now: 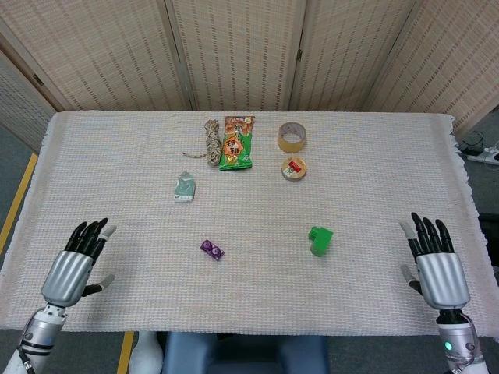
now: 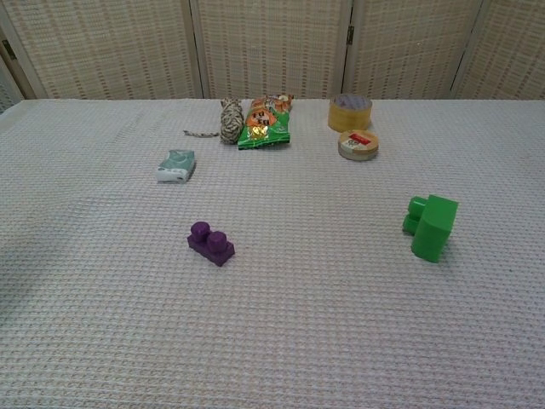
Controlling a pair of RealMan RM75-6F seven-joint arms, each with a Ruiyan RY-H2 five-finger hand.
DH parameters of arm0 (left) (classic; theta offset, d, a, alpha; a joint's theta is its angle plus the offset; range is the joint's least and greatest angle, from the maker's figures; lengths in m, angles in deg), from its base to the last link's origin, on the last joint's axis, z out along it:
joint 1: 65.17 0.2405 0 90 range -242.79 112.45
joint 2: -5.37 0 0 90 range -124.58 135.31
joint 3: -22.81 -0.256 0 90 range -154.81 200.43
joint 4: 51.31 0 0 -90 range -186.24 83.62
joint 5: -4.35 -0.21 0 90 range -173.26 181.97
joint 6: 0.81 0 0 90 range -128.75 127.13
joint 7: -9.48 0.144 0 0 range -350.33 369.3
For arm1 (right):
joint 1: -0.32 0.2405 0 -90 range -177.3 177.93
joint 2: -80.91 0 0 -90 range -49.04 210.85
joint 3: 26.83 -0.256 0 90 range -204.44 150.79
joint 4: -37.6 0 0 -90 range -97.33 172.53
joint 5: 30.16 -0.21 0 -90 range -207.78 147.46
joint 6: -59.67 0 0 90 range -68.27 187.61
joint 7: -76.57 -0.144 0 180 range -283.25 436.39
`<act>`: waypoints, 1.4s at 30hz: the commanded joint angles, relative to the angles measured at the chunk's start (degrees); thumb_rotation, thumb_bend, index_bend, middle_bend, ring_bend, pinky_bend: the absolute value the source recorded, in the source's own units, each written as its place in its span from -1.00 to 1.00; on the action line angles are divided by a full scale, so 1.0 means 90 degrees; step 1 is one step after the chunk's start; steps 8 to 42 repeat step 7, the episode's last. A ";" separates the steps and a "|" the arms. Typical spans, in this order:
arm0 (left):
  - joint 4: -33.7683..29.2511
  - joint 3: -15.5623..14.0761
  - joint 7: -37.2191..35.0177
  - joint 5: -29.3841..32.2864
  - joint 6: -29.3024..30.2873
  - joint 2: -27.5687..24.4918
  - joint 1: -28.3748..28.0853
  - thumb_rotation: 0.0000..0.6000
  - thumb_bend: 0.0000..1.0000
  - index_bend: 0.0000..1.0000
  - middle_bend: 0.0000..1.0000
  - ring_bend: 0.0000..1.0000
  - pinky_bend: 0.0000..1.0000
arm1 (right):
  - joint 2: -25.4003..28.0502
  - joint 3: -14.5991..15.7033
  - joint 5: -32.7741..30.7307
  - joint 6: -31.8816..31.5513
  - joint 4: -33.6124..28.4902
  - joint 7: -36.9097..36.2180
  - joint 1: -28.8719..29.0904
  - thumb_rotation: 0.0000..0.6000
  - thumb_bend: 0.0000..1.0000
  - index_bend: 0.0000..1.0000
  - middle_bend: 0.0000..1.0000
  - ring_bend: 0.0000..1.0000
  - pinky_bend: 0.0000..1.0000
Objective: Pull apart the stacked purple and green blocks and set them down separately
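The purple block [image 1: 211,249] [image 2: 211,244] lies alone on the cloth, left of the middle, studs up. The green block [image 1: 319,240] [image 2: 430,224] rests apart from it to the right, tipped on its side. In the head view my left hand [image 1: 74,265] hovers near the table's front left corner, fingers spread, holding nothing. My right hand [image 1: 437,265] is near the front right corner, fingers also spread and empty. Neither hand shows in the chest view.
At the back of the table lie a coil of rope [image 1: 210,142], a green snack bag [image 1: 235,143], a tape roll [image 1: 291,137] and a flat round tape [image 1: 294,168]. A small pale packet [image 1: 184,187] sits left of centre.
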 commanded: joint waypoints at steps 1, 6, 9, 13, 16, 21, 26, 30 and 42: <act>0.0637 -0.0159 -0.0454 -0.0069 0.0616 0.0201 0.0639 1.00 -0.53 -1.00 -1.00 -1.00 -1.00 | 0.0062 0.0049 0.0076 0.0166 0.0005 -0.0175 -0.0059 1.00 -0.34 -1.00 -1.00 -1.00 -1.00; 0.0664 -0.0115 -0.0501 0.0200 0.0191 0.0104 0.0619 1.00 -0.53 -1.00 -1.00 -1.00 -1.00 | 0.0147 0.0006 0.0138 0.0315 -0.0054 -0.0228 -0.0093 1.00 -0.34 -1.00 -1.00 -1.00 -1.00; 0.0646 -0.0124 -0.0485 0.0189 0.0154 0.0089 0.0617 1.00 -0.53 -1.00 -1.00 -1.00 -1.00 | 0.0146 -0.0003 0.0160 0.0325 -0.0048 -0.0215 -0.0101 1.00 -0.34 -1.00 -1.00 -1.00 -1.00; 0.0646 -0.0124 -0.0485 0.0189 0.0154 0.0089 0.0617 1.00 -0.53 -1.00 -1.00 -1.00 -1.00 | 0.0146 -0.0003 0.0160 0.0325 -0.0048 -0.0215 -0.0101 1.00 -0.34 -1.00 -1.00 -1.00 -1.00; 0.0646 -0.0124 -0.0485 0.0189 0.0154 0.0089 0.0617 1.00 -0.53 -1.00 -1.00 -1.00 -1.00 | 0.0146 -0.0003 0.0160 0.0325 -0.0048 -0.0215 -0.0101 1.00 -0.34 -1.00 -1.00 -1.00 -1.00; 0.0646 -0.0124 -0.0485 0.0189 0.0154 0.0089 0.0617 1.00 -0.53 -1.00 -1.00 -1.00 -1.00 | 0.0146 -0.0003 0.0160 0.0325 -0.0048 -0.0215 -0.0101 1.00 -0.34 -1.00 -1.00 -1.00 -1.00; 0.0646 -0.0124 -0.0485 0.0189 0.0154 0.0089 0.0617 1.00 -0.53 -1.00 -1.00 -1.00 -1.00 | 0.0146 -0.0003 0.0160 0.0325 -0.0048 -0.0215 -0.0101 1.00 -0.34 -1.00 -1.00 -1.00 -1.00; 0.0646 -0.0124 -0.0485 0.0189 0.0154 0.0089 0.0617 1.00 -0.53 -1.00 -1.00 -1.00 -1.00 | 0.0146 -0.0003 0.0160 0.0325 -0.0048 -0.0215 -0.0101 1.00 -0.34 -1.00 -1.00 -1.00 -1.00; 0.0646 -0.0124 -0.0485 0.0189 0.0154 0.0089 0.0617 1.00 -0.53 -1.00 -1.00 -1.00 -1.00 | 0.0146 -0.0003 0.0160 0.0325 -0.0048 -0.0215 -0.0101 1.00 -0.34 -1.00 -1.00 -1.00 -1.00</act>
